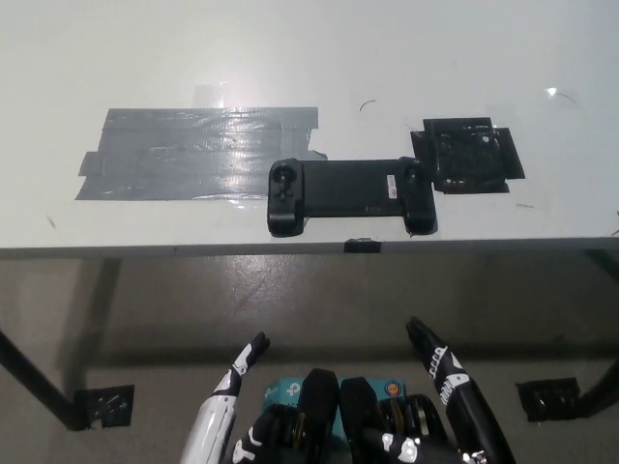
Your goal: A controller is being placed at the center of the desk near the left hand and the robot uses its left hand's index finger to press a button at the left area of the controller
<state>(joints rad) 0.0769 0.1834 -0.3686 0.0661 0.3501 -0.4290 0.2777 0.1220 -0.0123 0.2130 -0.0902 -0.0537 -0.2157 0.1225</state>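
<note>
A black game controller [350, 194] lies flat near the front edge of the white desk [309, 58], its left grip with a round stick toward the picture's left. My white left hand [229, 401] hangs low at the bottom, well below the desk edge, with one finger pointing up toward the desk. My black right hand [455, 396] rests at the bottom right, also below the desk. Neither hand touches the controller.
A wide patch of grey tape [198, 152] covers the desk left of the controller. A square of black tape [468, 155] sits right of it. A small black clip [362, 246] marks the desk's front edge. Dark floor lies below.
</note>
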